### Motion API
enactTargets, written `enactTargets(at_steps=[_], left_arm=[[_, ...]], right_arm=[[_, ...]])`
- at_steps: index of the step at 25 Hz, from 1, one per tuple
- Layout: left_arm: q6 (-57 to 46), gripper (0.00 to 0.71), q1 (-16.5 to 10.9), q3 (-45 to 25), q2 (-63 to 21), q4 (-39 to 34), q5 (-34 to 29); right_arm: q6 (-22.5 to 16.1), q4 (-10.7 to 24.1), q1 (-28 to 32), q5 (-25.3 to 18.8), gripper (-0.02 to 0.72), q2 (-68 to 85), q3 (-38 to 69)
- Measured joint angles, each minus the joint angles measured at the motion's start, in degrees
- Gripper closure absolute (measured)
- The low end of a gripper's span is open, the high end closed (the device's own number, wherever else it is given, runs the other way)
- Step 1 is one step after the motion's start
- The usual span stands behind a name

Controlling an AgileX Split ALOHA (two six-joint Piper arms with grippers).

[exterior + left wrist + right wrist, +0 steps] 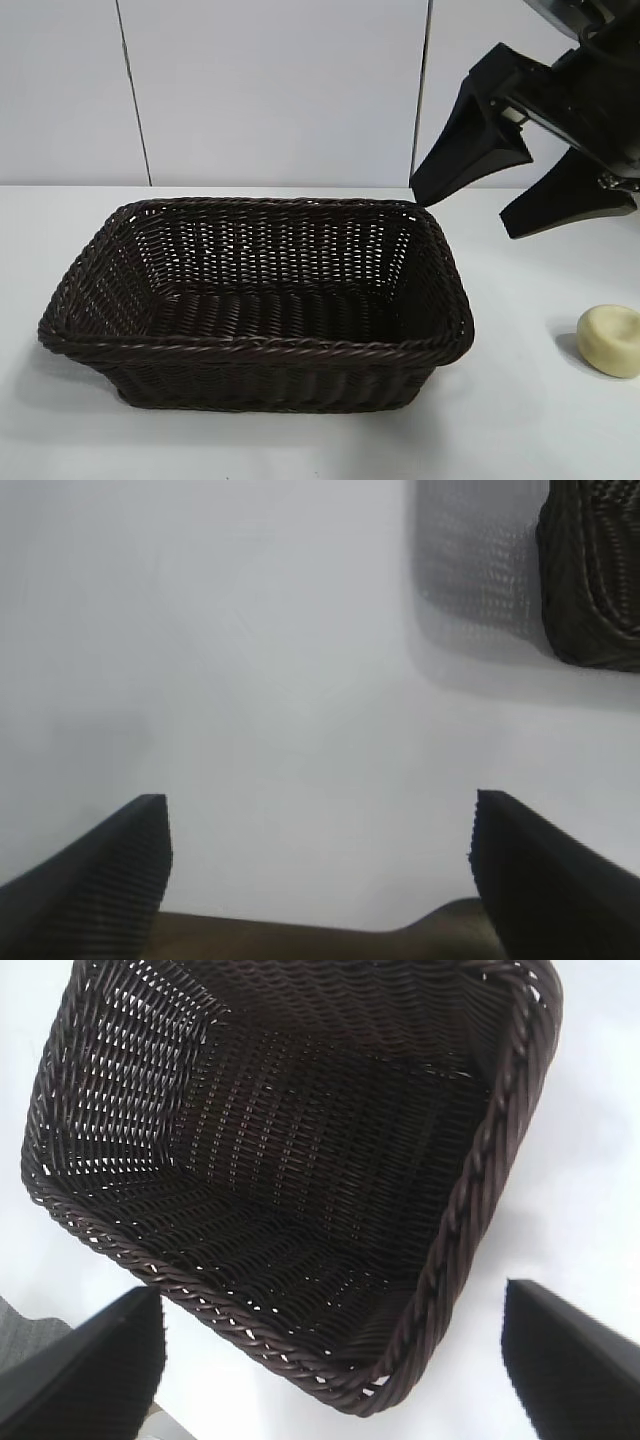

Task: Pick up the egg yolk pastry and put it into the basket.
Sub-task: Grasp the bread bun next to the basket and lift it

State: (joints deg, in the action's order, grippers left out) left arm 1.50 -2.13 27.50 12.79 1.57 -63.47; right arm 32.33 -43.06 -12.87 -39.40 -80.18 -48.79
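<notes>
The egg yolk pastry, a small pale cream-yellow round bun, lies on the white table at the right edge of the exterior view. The dark brown wicker basket stands in the middle of the table, with nothing inside it. My right gripper hangs open and empty in the air above the basket's far right corner, well above and behind the pastry. The right wrist view looks down into the basket between the open fingers. My left gripper is open and empty over bare table, with a corner of the basket beyond it.
The white table runs around the basket, with a white panelled wall behind it. No other objects show.
</notes>
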Motion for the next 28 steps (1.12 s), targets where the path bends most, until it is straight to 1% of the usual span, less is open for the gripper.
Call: enactTargets(at_steps=[5, 12, 18, 20, 24, 26, 28], left_arm=[[0.0, 0.115, 1.2, 0.0, -7.3, -0.1, -0.5], [0.0, 0.115, 1.2, 0.0, -13.0, -0.4, -0.7], [-0.1, 0.115, 1.2, 0.0, -13.5, -0.5, -0.9], [-0.1, 0.115, 1.2, 0.0, -13.5, -0.5, -0.9], [-0.1, 0.115, 1.2, 0.0, -13.5, -0.5, -0.9], [-0.1, 0.115, 1.2, 0.0, -13.5, -0.5, -0.9], [-0.1, 0.115, 1.2, 0.0, -13.5, -0.5, -0.9]], right_arm=[[-0.6, 0.0, 0.0, 0.0, 0.050, 0.0, 0.0], [-1.0, 0.0, 0.0, 0.0, 0.050, 0.0, 0.0], [-3.2, 0.2, 0.0, 0.0, 0.050, 0.0, 0.0], [-4.3, 1.1, 0.0, 0.1, 0.050, 0.0, -0.2], [-8.9, 5.6, 1.2, -0.3, 0.050, 0.0, -0.3], [-11.3, 8.6, 3.1, -1.8, 0.050, 0.0, -0.6], [-12.1, 10.3, 5.8, -3.7, 0.050, 0.0, -1.3]])
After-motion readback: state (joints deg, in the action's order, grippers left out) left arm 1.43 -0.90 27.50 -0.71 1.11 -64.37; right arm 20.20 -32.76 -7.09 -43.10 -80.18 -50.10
